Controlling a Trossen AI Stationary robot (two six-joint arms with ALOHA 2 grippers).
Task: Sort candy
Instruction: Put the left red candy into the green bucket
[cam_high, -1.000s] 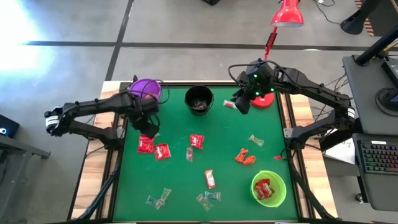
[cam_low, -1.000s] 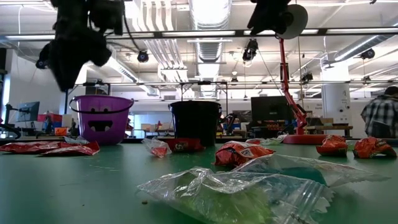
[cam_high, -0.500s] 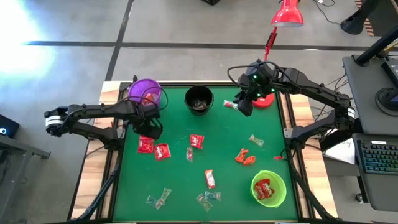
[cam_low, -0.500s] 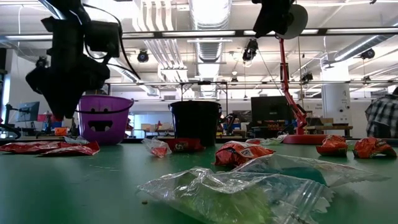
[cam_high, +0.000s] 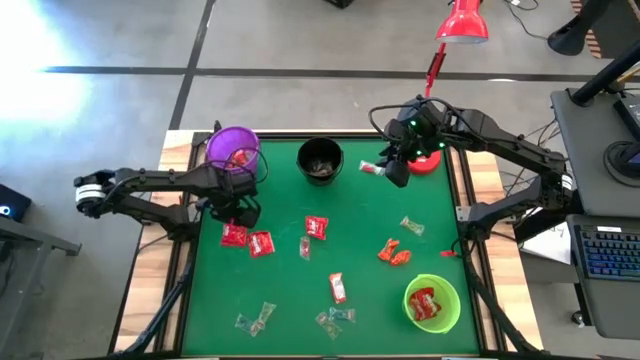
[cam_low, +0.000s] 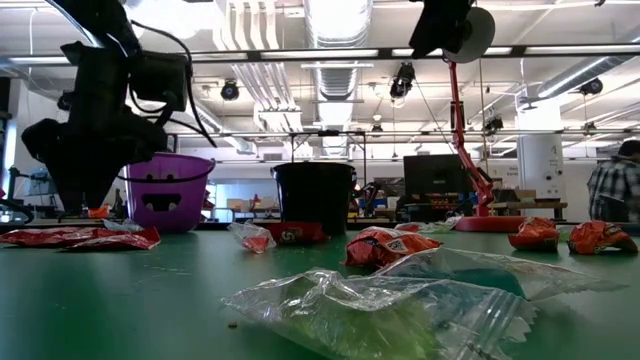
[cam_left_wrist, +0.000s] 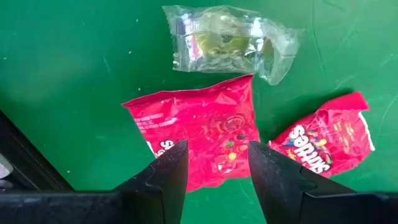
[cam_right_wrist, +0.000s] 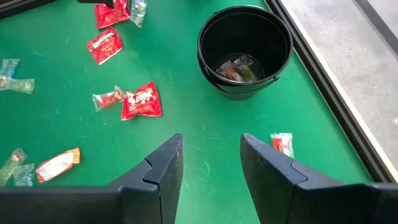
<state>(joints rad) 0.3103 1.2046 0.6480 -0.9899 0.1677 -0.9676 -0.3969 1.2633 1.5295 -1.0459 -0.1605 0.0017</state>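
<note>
My left gripper (cam_left_wrist: 212, 163) hangs low over the green table (cam_high: 290, 300) just in front of the purple bowl (cam_high: 232, 148), fingers spread and holding nothing. Directly between them lies a red candy packet (cam_left_wrist: 199, 135); a second red packet (cam_left_wrist: 328, 140) sits just beside it, and a clear-wrapped sweet (cam_left_wrist: 229, 38) lies just beyond the first, touching its corner.

My right gripper (cam_right_wrist: 211, 163) hovers near the table's far right, fingers parted and empty. A small clear sweet with red inside (cam_right_wrist: 282, 142) lies on the mat just beside one finger, not touched. Ahead stands the black bowl (cam_right_wrist: 245, 51) with a few sweets at its bottom.

The rest of the candy is scattered across the mat: red packets (cam_high: 316, 227) mid-table, orange ones (cam_high: 392, 252) to the right, clear ones (cam_high: 255, 320) along the near edge. The green bowl (cam_high: 432, 301) holds a red packet. A red lamp base (cam_high: 428, 160) stands close behind my right gripper.
</note>
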